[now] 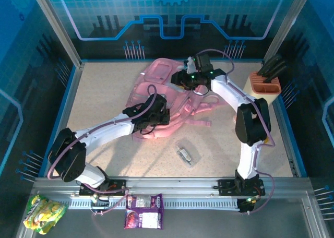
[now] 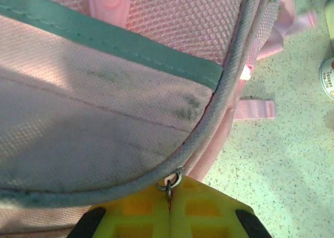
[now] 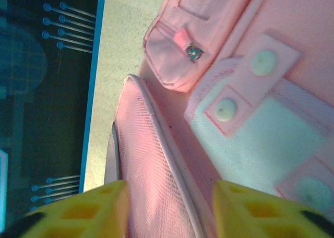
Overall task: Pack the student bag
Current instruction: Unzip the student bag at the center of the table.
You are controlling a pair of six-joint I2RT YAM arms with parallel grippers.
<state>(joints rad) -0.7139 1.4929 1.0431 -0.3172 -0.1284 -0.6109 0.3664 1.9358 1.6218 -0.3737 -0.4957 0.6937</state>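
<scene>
Tabletop (image 1: 104, 92): left arm (image 1: 104, 131) seemingly pinches bag (image 1: 159, 73).

A robot lab cell: aluminium frame (image 1: 182, 185), blue circuit-print walls (image 1: 172, 13), speckled table (image 1: 104, 92).

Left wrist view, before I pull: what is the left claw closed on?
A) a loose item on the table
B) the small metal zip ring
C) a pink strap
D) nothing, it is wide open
B: the left claw has its yellow fingers shut together, with the zip ring at the student bag edge pinched at their tips.
</scene>
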